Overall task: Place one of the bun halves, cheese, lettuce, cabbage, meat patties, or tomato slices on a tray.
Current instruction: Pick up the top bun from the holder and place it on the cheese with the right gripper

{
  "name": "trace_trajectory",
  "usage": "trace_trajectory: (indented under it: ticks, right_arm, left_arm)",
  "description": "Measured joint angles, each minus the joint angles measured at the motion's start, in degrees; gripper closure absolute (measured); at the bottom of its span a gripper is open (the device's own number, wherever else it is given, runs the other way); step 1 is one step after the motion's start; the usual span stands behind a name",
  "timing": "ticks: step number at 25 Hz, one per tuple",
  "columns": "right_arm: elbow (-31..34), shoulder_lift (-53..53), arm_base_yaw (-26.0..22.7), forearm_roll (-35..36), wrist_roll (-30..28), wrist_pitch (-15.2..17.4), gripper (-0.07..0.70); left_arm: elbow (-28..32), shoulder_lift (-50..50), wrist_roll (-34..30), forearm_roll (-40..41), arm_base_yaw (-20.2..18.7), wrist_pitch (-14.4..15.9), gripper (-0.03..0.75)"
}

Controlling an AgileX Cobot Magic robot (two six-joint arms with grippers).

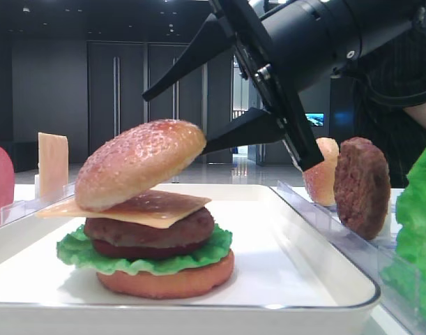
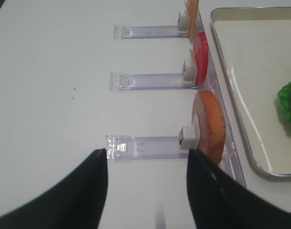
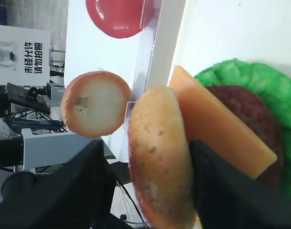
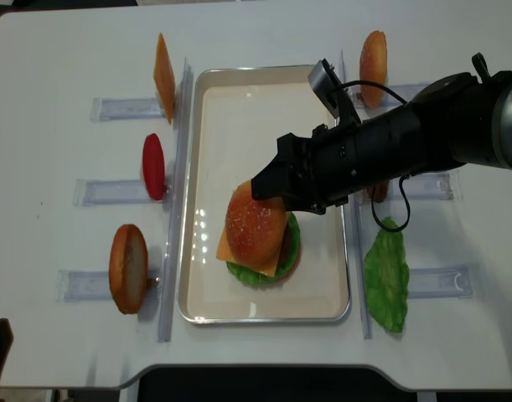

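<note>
We judge the step in hand to be the release of the top bun point(image 1: 139, 162) onto the stack in the tray point(image 1: 296, 258). The bun sits tilted on the cheese point(image 1: 157, 208), its left edge low and its right edge lifted toward the right pincer point(image 1: 172, 121). Below it lie the patty point(image 1: 148, 232), the lettuce point(image 1: 77, 250) and the bottom bun point(image 1: 164, 279).

The right pincer's jaws stand spread, 1 above the bun's edge and 1 at its right rim; we cannot tell whether the lower tip touches the bun. To do this well we would draw the pincer back to the right and upward along its own line, slowly, so neither tip drags the bun. A sideways brush could slide it off.

The left pincer point(image 2: 146, 183) hangs spread over the bench, holding nothing, near the spare bun point(image 2: 209, 125) standing in its rack point(image 2: 145, 147).
</note>
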State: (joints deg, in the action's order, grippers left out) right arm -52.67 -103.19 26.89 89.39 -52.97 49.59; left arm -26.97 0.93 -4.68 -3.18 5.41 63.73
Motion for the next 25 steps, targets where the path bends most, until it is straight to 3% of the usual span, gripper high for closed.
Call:
trace_trajectory:
  ticks: [4, 14, 25]
  right_arm:
    - [0.0, 0.0, 0.0, -1.0, 0.9, -1.1, 0.246]
    - [0.0, 2.8, 0.0, -5.8, 4.1, -7.2, 0.244]
    - [0.0, 4.8, 0.0, -10.8, 8.6, -9.1, 0.221]
  left_arm:
    - [0.0, 0.0, 0.0, 0.0, 0.0, 0.0, 0.307]
    - [0.0, 0.0, 0.0, 0.0, 0.0, 0.0, 0.307]
    - [0.0, 0.0, 0.0, 0.0, 0.0, 0.0, 0.307]
